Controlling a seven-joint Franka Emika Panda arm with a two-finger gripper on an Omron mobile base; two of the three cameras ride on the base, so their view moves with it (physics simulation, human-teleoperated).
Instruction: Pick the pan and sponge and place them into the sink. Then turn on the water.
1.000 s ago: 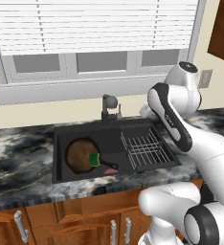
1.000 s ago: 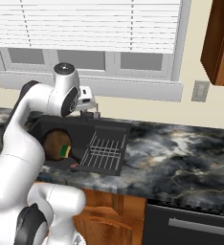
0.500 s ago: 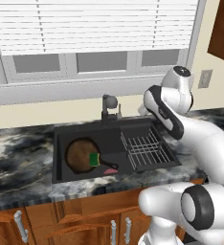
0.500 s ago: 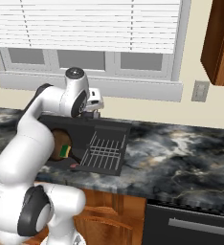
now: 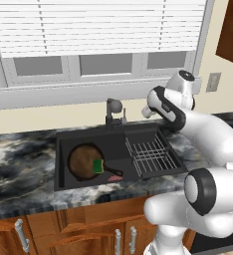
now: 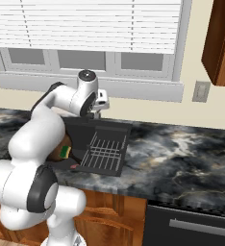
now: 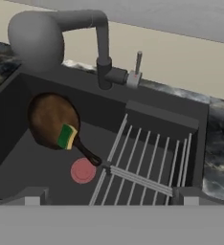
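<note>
The round shallow pan with the dark brown inside and short black handle [image 5: 85, 161] lies flat on the floor of the left section of the large black recessed sink [image 5: 63, 142], and the small green block of sponge with a yellow side [image 5: 97, 166] sits on the pan's rim near the handle, so I judge both placements done and the water as what is left. No stream falls from the dark grey faucet [image 7: 91, 33], which stands at the back edge of the basin with a small upright lever [image 7: 137, 64] just beside its base. I reckon that lever is what I need to take: it looks stiff, thin and smooth, likely light to move but easy to slip off, so I would push against its upper end rather than pinch it. The pan would be heavy and rigid, the sponge soft and nearly weightless, but neither needs handling now. The grey wire dish rack [image 5: 149, 152] fills the right section, and a pinkish round drain [image 7: 83, 170] shows beside the pan handle. My gripper [image 5: 147, 110] hangs above the sink's back right, fingers spread fully apart, holding and touching nothing.
</note>
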